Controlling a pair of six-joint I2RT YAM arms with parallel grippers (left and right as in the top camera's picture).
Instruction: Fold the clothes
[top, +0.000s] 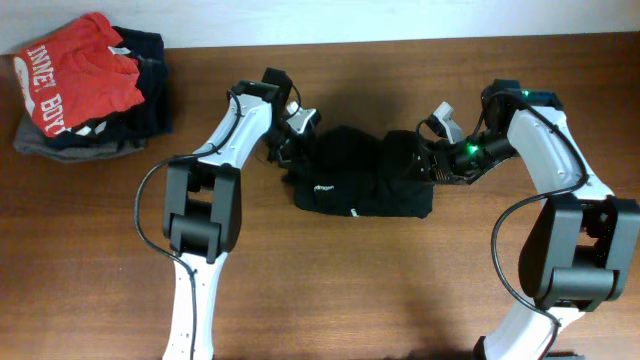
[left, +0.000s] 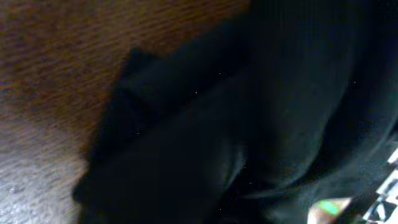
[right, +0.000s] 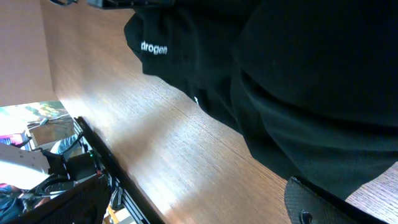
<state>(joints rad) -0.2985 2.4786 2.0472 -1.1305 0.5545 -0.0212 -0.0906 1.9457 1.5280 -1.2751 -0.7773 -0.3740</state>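
The clothes lie as a compact black bundle mid-table, with small white lettering near the front edge. My left gripper is pressed into the bundle's left end. In the left wrist view black fabric fills much of the frame and hides the fingers. At the bundle's right end my right gripper stands open. Both fingers show low in the right wrist view, one at each side, with the black cloth hanging just over them and the lettering further off.
A pile of other garments sits at the back left corner: a red shirt with white lettering over a navy one and a grey one. The table's front edge runs close by in the right wrist view.
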